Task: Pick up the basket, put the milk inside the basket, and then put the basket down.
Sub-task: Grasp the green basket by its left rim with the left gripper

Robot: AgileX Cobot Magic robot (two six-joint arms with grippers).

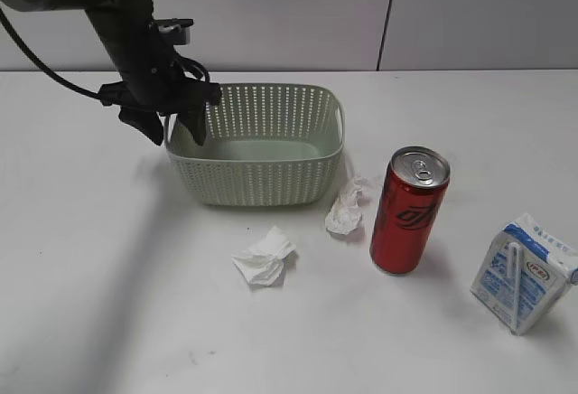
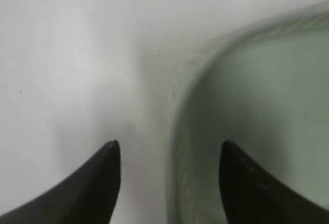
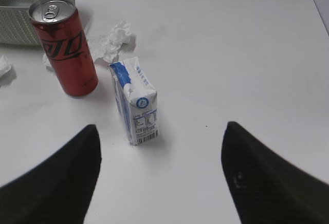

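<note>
The pale green basket (image 1: 257, 145) stands on the white table, left of centre. My left gripper (image 1: 173, 127) is open and straddles the basket's left wall, one finger outside, one inside; the left wrist view shows the blurred rim (image 2: 180, 111) between my fingers (image 2: 167, 144). The white-and-blue milk carton (image 1: 524, 272) stands at the right front. In the right wrist view the carton (image 3: 136, 103) stands ahead of my open, empty right gripper (image 3: 162, 129). The right gripper is out of the exterior view.
A tall red soda can (image 1: 408, 211) stands between basket and milk, also in the right wrist view (image 3: 64, 44). Two crumpled white tissues lie on the table, one by the can (image 1: 346, 209), one in front of the basket (image 1: 264, 258).
</note>
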